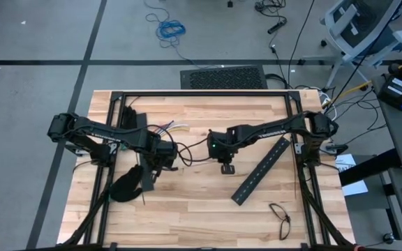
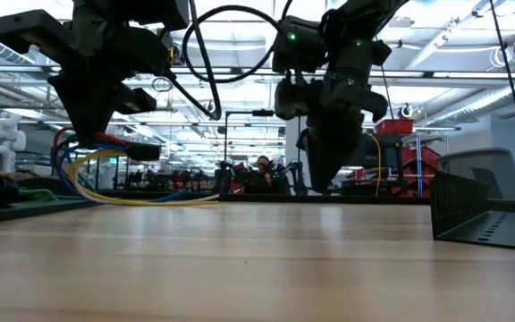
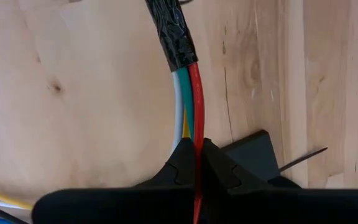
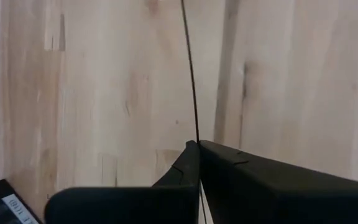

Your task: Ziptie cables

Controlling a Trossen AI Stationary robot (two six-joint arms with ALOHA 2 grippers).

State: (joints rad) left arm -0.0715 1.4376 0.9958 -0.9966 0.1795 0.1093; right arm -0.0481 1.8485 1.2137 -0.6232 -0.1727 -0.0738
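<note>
The cables (image 3: 188, 93) are red, teal, grey and yellow wires bound at one end by black tape (image 3: 173, 34). My left gripper (image 3: 197, 148) is shut on them at the table's left-middle (image 1: 162, 159). In the low view the wires (image 2: 88, 174) sag below that gripper onto the table. A ziptie (image 4: 190, 68), a very thin dark strip, runs away from my right gripper (image 4: 197, 144), which is shut on it near the table's middle (image 1: 227, 166). The ziptie's far end leaves the right wrist view. My left gripper pinches the red wire (image 3: 196, 127) between its two fingertips, a short way from the taped end. The fingers point steeply down. The teal, grey and yellow wires pass behind the fingertips; whether they are also clamped does not show. The loose ends (image 2: 164, 199) trail on the table. My right gripper pinches the ziptie (image 4: 197, 135) between its fingertips, pointing steeply down. The strip runs on in line with the fingers over the wood. Which part of its length is held I cannot tell.
A long black slotted bar (image 1: 260, 171) lies slantwise at the right, and shows as a dark wall (image 2: 481, 210) in the low view. Another bar (image 1: 145, 150) lies under the left arm. A black glove (image 1: 124, 187) lies near left, a thin dark loop (image 1: 280, 215) near right.
</note>
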